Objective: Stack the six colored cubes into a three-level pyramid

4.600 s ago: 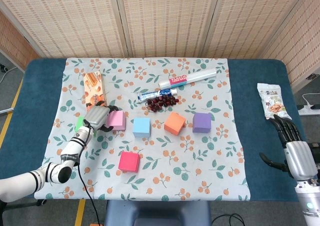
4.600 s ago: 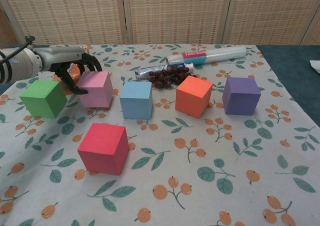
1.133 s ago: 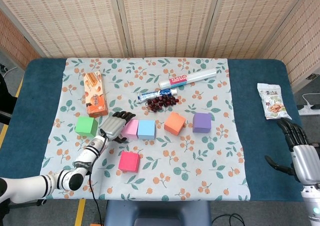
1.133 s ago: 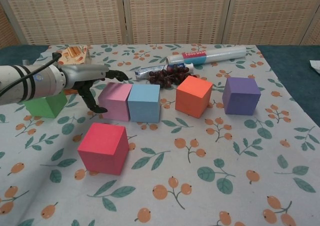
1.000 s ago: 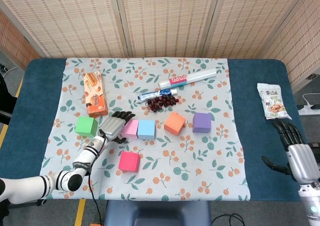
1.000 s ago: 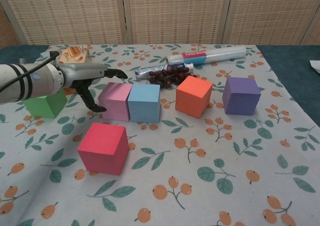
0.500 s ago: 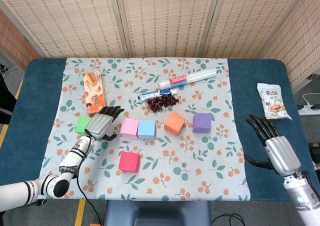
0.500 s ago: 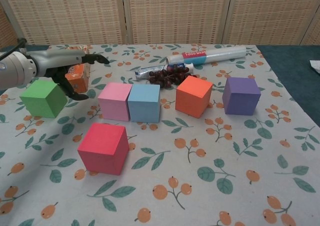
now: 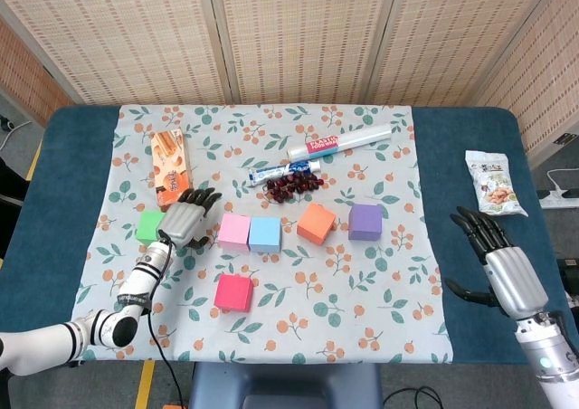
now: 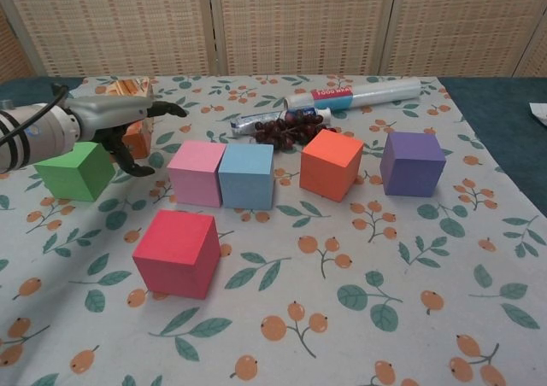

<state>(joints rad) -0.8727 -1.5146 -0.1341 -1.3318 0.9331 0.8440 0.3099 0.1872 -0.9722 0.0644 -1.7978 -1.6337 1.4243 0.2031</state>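
Head view: left hand apparently empty near green cube.

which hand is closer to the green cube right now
Left. The left hand hovers right beside the green cube, between it and the light pink cube. The right hand is far off at the table's opposite edge, open.
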